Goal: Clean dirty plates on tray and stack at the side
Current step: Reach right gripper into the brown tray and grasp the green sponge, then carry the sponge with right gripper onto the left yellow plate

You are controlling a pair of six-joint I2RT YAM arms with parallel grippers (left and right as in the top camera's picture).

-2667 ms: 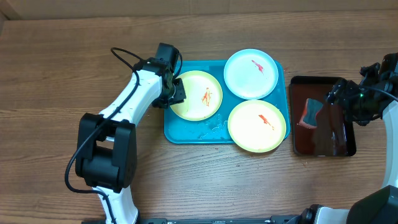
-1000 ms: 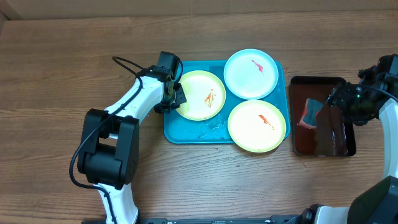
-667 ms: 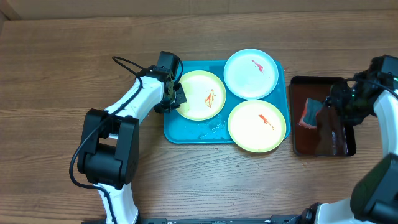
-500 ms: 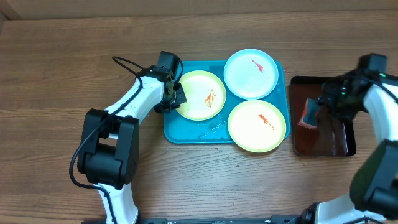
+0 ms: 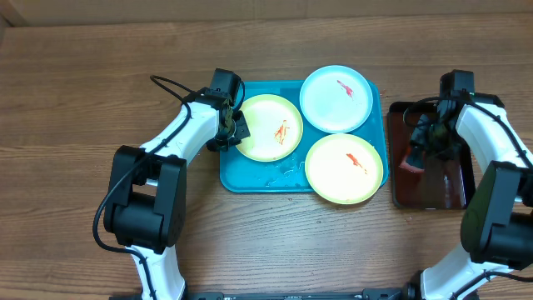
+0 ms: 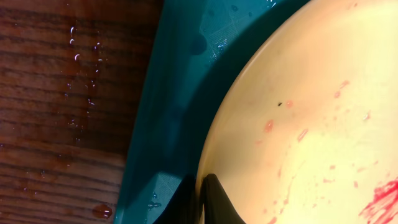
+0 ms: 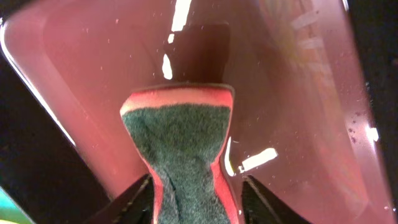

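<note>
The teal tray holds three plates. A pale yellow plate with red smears lies at its left; my left gripper is shut on its left rim, and the left wrist view shows the plate and the tray up close. A light blue-white plate with a red smear lies at the back. Another yellow plate with a red smear lies at the front right. My right gripper is closing on a red-and-green sponge over the dark red tray.
The dark brown-red tray stands right of the teal tray and looks wet. Water drops lie on the wooden table beside the teal tray's left edge. Bare wood lies left of and in front of the trays.
My right arm has swung left over the dark red tray, with the sponge between its open jaws. The left gripper stays on the yellow plate's rim, which shifted slightly earlier.
</note>
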